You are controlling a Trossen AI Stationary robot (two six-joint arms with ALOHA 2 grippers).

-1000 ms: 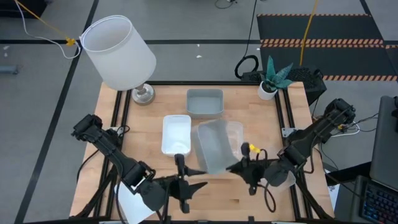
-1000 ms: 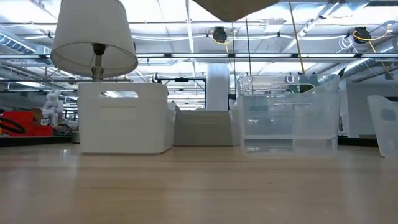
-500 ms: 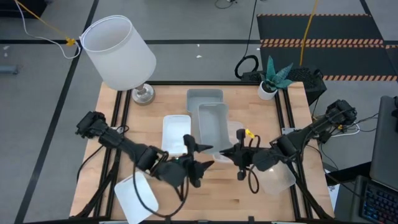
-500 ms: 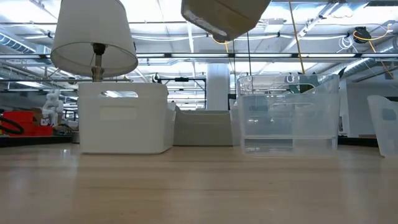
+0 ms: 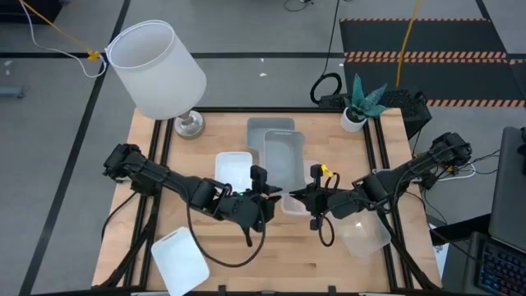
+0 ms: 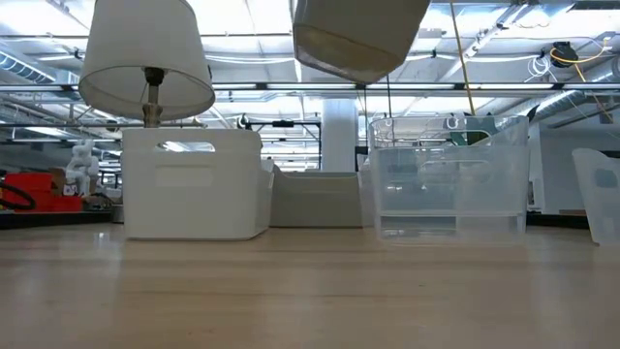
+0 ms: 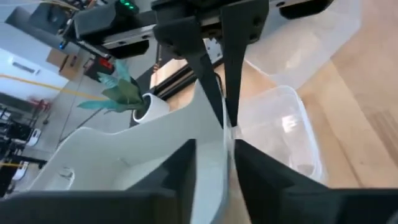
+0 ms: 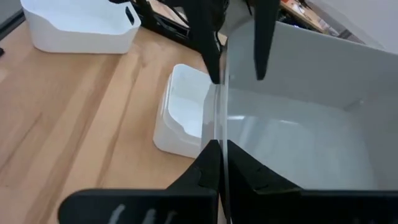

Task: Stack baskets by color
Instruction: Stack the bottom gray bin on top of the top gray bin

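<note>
My right gripper [image 5: 302,196] is shut on a grey-blue basket [image 5: 283,156] and holds it in the air [image 6: 358,39]. The basket's far end hangs over a second grey-blue basket [image 5: 267,125] that stands on the table. My left gripper [image 5: 267,196] is open at the held basket's near end, one finger on each side of the end wall [image 7: 229,134]. A white basket [image 5: 232,174] stands on the table left of the held one. A clear basket [image 5: 311,177] stands below and right of it. My right gripper pinches the held basket's near end wall [image 8: 225,134], one finger inside and one outside. It comes from the table's right, slanting down, with its fingers along the wall. The basket is lifted clear and slightly tilted. My left gripper straddles the same wall; I cannot tell whether it touches.
A big white lampshade [image 5: 156,70] on its base stands at the far left corner. A potted plant [image 5: 355,115] stands at the far right. Another white basket [image 5: 181,261] lies at the near left corner, and another clear basket [image 5: 366,234] at the near right.
My right gripper has carried the grey-blue basket toward the far edge; the basket has turned from askew to nearly in line with the grey-blue basket on the table. My left gripper has swung from the near edge up to the basket's near end, and its fingers have drawn closer together.
</note>
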